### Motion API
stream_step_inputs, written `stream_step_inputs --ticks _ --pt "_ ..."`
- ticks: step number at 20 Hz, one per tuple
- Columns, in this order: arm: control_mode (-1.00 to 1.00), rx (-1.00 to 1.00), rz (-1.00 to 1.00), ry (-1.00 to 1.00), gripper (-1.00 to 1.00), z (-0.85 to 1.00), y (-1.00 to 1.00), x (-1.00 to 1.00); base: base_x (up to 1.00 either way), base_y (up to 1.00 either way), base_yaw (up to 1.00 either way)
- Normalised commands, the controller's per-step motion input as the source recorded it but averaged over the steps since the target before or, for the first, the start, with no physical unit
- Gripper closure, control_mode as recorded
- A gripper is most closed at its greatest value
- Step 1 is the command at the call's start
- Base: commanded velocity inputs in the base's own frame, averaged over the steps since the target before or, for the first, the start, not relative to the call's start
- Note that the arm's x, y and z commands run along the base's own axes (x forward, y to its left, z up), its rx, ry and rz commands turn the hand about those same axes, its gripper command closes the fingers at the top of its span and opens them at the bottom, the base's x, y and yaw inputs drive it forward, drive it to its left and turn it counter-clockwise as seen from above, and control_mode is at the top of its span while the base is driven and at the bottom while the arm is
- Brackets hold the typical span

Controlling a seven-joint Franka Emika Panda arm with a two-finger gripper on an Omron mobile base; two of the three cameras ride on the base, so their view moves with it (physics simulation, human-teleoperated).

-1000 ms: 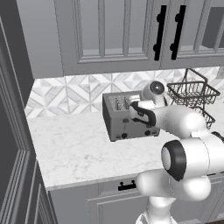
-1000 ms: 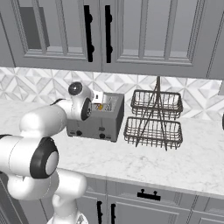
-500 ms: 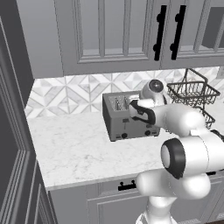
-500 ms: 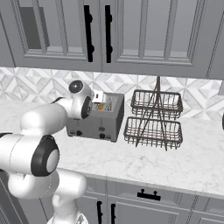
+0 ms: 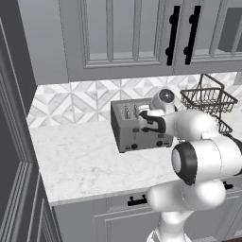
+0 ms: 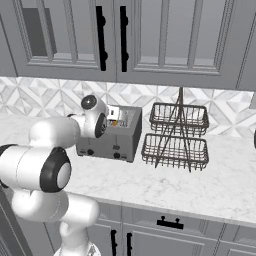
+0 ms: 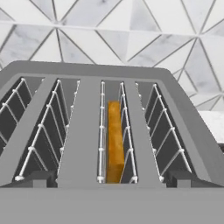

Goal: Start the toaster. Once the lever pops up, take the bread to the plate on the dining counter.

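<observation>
The grey four-slot toaster (image 5: pixel 133 133) (image 6: pixel 108 141) stands on the marble worktop against the tiled wall. In the hand view I look down along its top (image 7: pixel 83 131), and the golden-tan bread (image 7: pixel 114 140) sits on edge, deep in the third slot from the left. My gripper (image 5: pixel 143 121) (image 6: pixel 112 116) hovers at the toaster's front top edge. Two dark fingertips (image 7: pixel 35 178) show far apart at the bottom of the hand view, so the gripper (image 7: pixel 109 179) is open with nothing held. The arm covers little of the toaster's front, so its levers can be made out.
A two-tier black wire basket rack (image 6: pixel 176 136) (image 5: pixel 208 100) stands right of the toaster. Grey wall cabinets (image 5: pixel 142 33) hang above. Bare marble worktop (image 5: pixel 80 160) stretches left and in front of the toaster, ending at a tall dark panel on the left.
The hand has shifted only slightly at the toaster's front top edge. Toaster and bread stay where they were.
</observation>
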Motion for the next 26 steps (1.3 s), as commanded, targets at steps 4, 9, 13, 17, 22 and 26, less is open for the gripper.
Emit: stream_step_inputs --ticks 4,9,13,17,22,26 --pt "-1.0 0.0 0.0 0.0 -1.0 -0.03 0.0 0.15 0.0 0.0 0.0" --pt "-1.0 0.0 0.0 0.0 -1.0 0.0 0.0 0.2 0.0 0.0 0.0" --pt "-1.0 0.0 0.0 0.0 -1.0 0.0 0.0 0.19 0.0 0.0 0.0" --pt "-1.0 0.0 0.0 0.0 -1.0 0.0 -0.04 0.12 0.0 0.0 0.0" --pt "-1.0 0.0 0.0 0.0 -1.0 -0.02 -0.2 0.02 0.0 0.0 0.0" --pt "-1.0 0.0 0.0 0.0 -1.0 0.0 -0.21 0.0 0.0 0.0 0.0"
